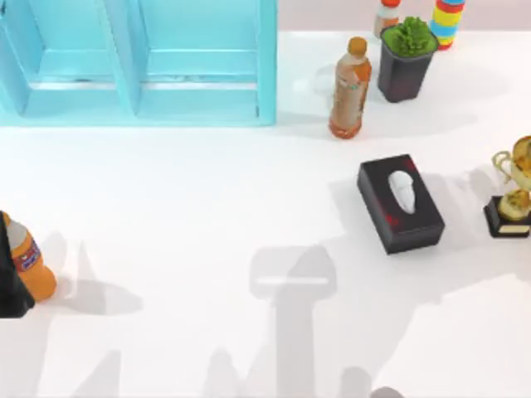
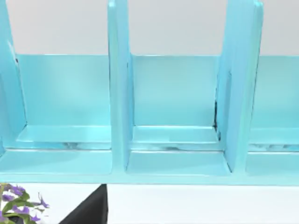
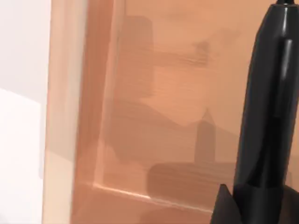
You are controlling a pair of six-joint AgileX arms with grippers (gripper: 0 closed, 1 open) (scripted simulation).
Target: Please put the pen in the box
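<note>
In the right wrist view the pen (image 3: pixel 266 112) is seen upright over the wooden box (image 3: pixel 140 140), its tip well above the box floor; whether the right pincer is clenched on it cannot be told. A blue shelf (image 2: pixel 140 163) is faced by the left wrist camera.

The pen (image 3: pixel 266 107) stands upright over the box (image 3: pixel 154 116) floor, close before the right arm's wrist camera.
</note>
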